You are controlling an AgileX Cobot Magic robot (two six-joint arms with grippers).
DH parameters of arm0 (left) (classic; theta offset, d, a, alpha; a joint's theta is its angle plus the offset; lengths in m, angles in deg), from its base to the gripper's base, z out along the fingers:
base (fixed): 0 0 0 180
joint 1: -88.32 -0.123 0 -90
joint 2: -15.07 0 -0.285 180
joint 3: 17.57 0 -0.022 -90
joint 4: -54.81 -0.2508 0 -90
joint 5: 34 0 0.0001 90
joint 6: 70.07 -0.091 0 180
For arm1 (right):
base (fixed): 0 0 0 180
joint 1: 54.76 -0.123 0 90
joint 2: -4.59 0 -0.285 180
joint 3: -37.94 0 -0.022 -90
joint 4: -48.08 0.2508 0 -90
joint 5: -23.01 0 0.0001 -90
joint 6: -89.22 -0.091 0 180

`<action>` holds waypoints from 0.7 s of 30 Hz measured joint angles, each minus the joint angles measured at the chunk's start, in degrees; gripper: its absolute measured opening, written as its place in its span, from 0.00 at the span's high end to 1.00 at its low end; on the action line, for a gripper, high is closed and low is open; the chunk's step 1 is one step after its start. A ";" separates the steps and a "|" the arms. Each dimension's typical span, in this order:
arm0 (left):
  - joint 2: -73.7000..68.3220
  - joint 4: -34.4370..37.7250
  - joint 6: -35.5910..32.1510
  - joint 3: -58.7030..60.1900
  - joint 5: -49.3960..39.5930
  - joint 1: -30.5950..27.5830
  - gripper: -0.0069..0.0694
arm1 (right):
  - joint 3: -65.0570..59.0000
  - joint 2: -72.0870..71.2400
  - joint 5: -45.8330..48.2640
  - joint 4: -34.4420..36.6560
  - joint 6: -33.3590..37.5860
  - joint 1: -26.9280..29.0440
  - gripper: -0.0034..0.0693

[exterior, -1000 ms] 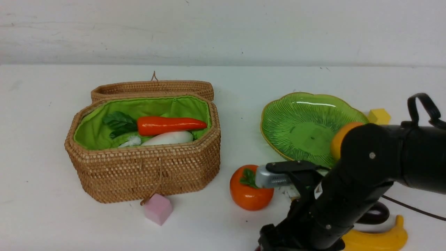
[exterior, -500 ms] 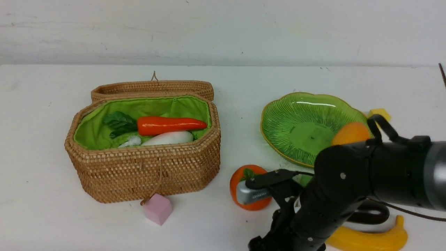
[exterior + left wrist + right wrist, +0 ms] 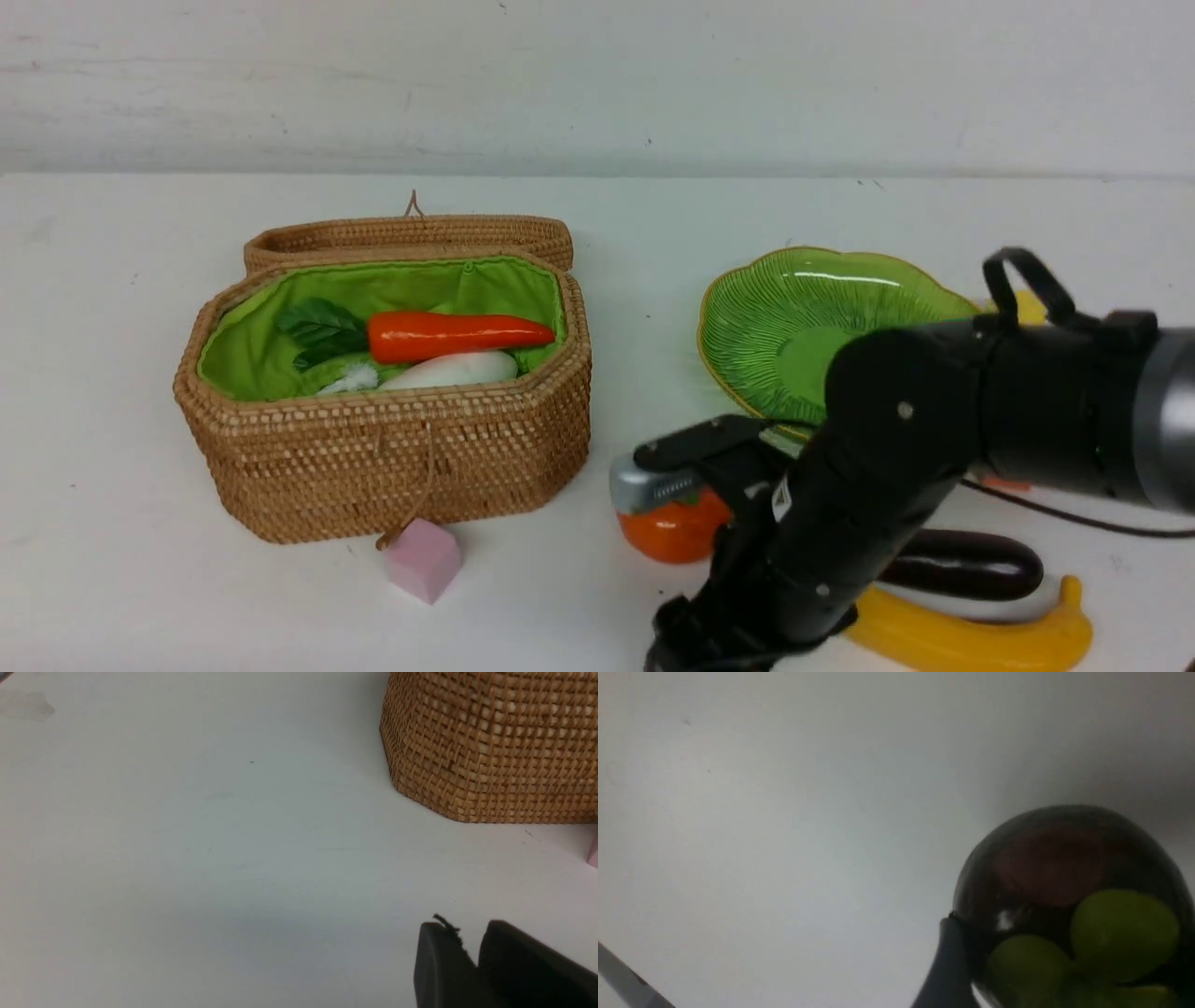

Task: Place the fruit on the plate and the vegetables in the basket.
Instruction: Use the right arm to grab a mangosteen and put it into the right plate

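My right gripper (image 3: 1069, 961) is shut on a dark purple mangosteen (image 3: 1055, 868) with green leaves, just above the table; one finger (image 3: 945, 966) presses its side. In the front view the right arm (image 3: 887, 448) hides that gripper and fruit. An orange persimmon (image 3: 672, 534) sits behind the arm's wrist. The green plate (image 3: 794, 303) lies beyond, partly covered. A purple eggplant (image 3: 971, 565) and a yellow banana (image 3: 980, 642) lie at the front right. The open basket (image 3: 392, 457) holds a carrot (image 3: 457, 336) and a white radish (image 3: 448, 371). My left gripper (image 3: 467, 933) is partly open and empty, near the basket (image 3: 490, 751).
A pink foam cube (image 3: 423, 558) rests against the basket's front. A yellow cube (image 3: 1027, 303) peeks out behind the right arm, past the plate. The basket lid (image 3: 411, 233) stands open at the back. A black cable (image 3: 1083, 523) trails from the right arm.
The right arm has shifted slightly left, now covering the mango and part of the plate. Its jaws narrowed onto the mangosteen. The left gripper stayed put.
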 joint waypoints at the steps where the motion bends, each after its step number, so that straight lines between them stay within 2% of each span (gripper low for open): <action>1: 0.00 0.00 0.00 0.00 0.00 0.00 0.74 | 2.43 0.00 1.38 -0.58 0.00 0.78 0.18; 7: 0.00 0.00 0.00 0.00 0.00 0.00 0.73 | 17.33 0.05 4.72 -2.38 0.02 10.61 0.18; 8: 0.00 0.00 0.00 0.00 0.00 0.00 0.73 | 20.93 0.45 3.27 -2.82 0.02 14.66 0.18; 12: 0.00 0.00 0.00 0.00 0.00 0.00 0.73 | 27.21 3.44 -3.50 -3.38 -0.17 24.67 0.18; 16: 0.00 0.00 0.00 0.00 0.00 0.00 0.72 | 30.36 9.94 -7.83 -3.38 -0.35 31.74 0.18; 21: 0.00 0.00 0.00 0.00 0.00 0.00 0.72 | 31.86 18.65 -12.03 -2.44 -0.45 36.05 0.18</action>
